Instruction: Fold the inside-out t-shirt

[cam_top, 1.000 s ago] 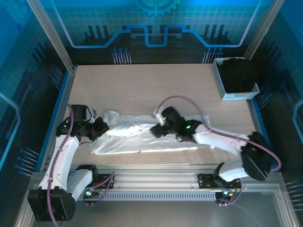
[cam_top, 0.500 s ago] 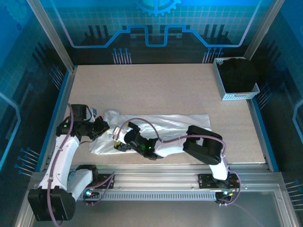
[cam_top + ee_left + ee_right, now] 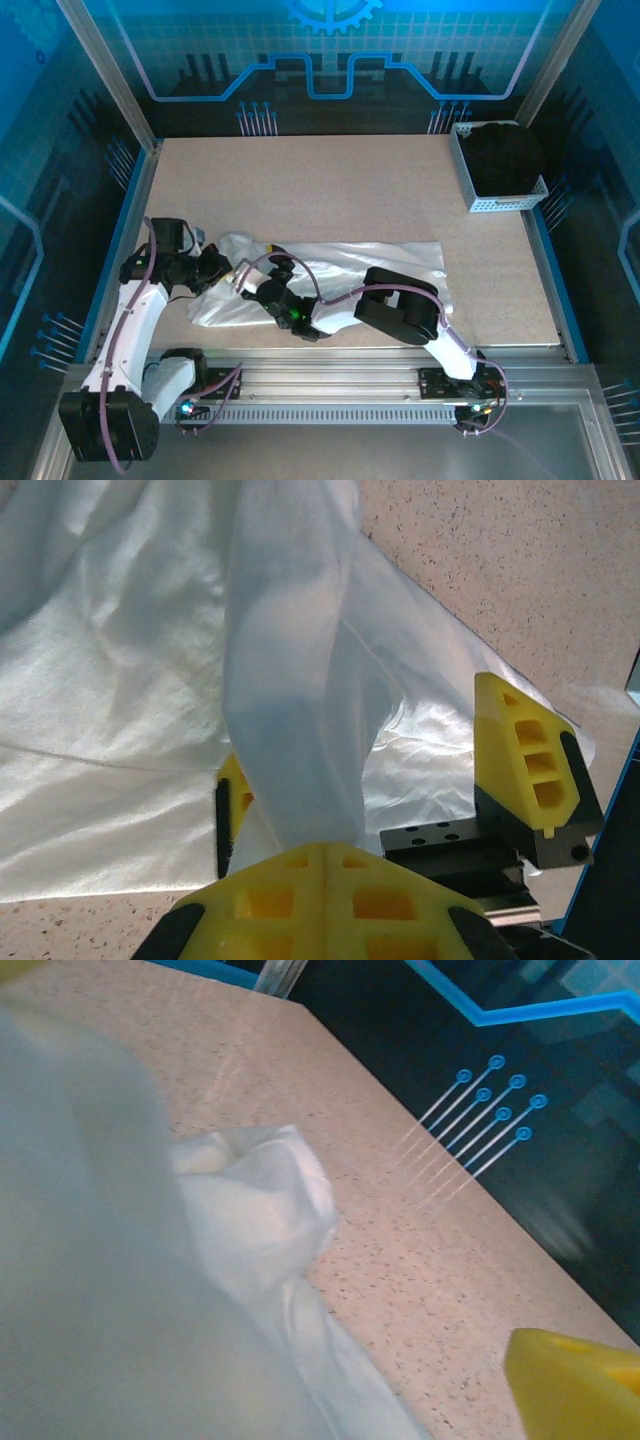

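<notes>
The inside-out t-shirt (image 3: pixel 370 268), white and thin, lies crumpled in a long strip across the near part of the table. My left gripper (image 3: pixel 214 271) is shut on its left end. In the left wrist view a twisted strand of the t-shirt (image 3: pixel 290 680) rises from the closed yellow fingertips (image 3: pixel 325 865). My right arm reaches left over the shirt, and my right gripper (image 3: pixel 252 287) stands open close beside the left one. Its yellow fingers (image 3: pixel 530 765) straddle that strand. In the right wrist view blurred cloth (image 3: pixel 120 1290) covers the left side, with one finger (image 3: pixel 580 1385) at the lower right.
A white basket (image 3: pixel 490 205) holding a black garment (image 3: pixel 503 158) stands at the table's back right corner. Bare speckled tabletop (image 3: pixel 320 185) stretches behind the shirt. Blue side rails and the arm bases' rail border the table.
My right arm has swung left from the shirt's middle to its left end, beside the left gripper. The shirt's right part now lies uncovered. The left gripper has stayed shut on the cloth.
</notes>
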Robot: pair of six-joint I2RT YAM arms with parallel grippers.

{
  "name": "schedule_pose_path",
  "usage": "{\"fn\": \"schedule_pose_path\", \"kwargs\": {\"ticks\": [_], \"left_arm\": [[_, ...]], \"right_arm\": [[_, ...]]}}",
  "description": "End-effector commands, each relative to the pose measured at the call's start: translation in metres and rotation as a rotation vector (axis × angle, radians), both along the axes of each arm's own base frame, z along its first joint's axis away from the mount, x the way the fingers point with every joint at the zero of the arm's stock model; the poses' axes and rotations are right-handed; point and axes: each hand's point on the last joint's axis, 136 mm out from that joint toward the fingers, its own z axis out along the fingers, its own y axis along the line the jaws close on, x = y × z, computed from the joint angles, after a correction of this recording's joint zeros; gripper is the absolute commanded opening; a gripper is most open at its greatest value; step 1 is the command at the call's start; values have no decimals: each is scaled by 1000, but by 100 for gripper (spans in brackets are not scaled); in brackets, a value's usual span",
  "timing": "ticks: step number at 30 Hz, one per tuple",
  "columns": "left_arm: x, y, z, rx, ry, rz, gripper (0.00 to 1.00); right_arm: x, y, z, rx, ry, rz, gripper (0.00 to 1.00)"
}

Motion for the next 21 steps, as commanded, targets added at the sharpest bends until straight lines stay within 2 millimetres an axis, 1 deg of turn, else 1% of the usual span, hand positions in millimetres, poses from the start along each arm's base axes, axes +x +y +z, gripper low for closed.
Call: {"fn": "schedule_pose_path", "kwargs": {"ticks": [1, 3, 5, 6, 13, 18, 21], "left_arm": [[8, 2, 11, -4, -26, 7, 0], [8, 5, 10, 12, -27, 6, 0], [8, 7, 10, 26, -26, 8, 0], [8, 8, 10, 33, -25, 8, 0], [3, 14, 3, 74, -7, 13, 0], [-2, 14, -5, 68, 18, 33, 0], [-6, 11, -15, 33, 38, 70, 0]], "right_arm": [[-4, -18, 30, 46, -62, -56, 82], [-7, -24, 35, 37, -61, -47, 69], [-10, -28, 35, 12, -44, -32, 57], [-13, -29, 34, -5, -35, -20, 52], [-24, -34, 22, -81, 66, 75, 30], [-37, -36, 0, -171, 191, 178, 17], [-45, -38, -9, -210, 258, 240, 11]]}}
